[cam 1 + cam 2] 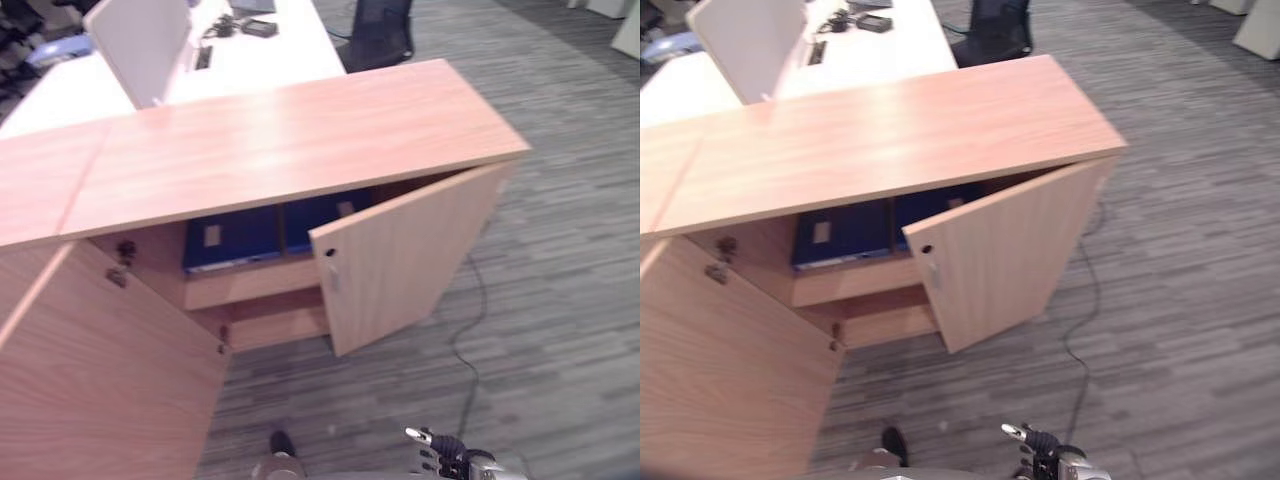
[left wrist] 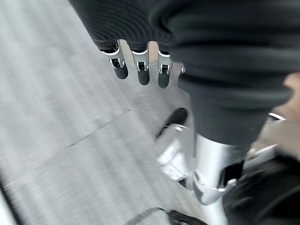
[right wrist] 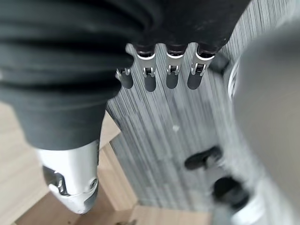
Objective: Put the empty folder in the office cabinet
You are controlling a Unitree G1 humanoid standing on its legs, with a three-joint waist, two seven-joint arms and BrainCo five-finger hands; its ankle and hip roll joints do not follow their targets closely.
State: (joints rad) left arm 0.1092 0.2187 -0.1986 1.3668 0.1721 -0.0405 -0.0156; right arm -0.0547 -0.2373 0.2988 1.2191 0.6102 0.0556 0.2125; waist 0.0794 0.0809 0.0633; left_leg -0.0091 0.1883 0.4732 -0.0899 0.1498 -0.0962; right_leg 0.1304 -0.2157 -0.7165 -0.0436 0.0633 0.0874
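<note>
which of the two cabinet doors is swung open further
The left door, at the robot's left: it is swung out wide toward the camera. The right door stands only partly open, still covering part of the blue folders on the shelf.

Grey striped carpet floor (image 1: 560, 300). Beyond the wooden unit, a white desk (image 1: 270, 55) carrying a white partition panel (image 1: 145, 45) and small dark items near its far edge. Black office chair (image 1: 380, 35) just beside the desk's right edge.

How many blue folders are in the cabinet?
2: one blue folder on the shelf's left, another beside it, partly behind the open right door. More may be hidden.
</note>
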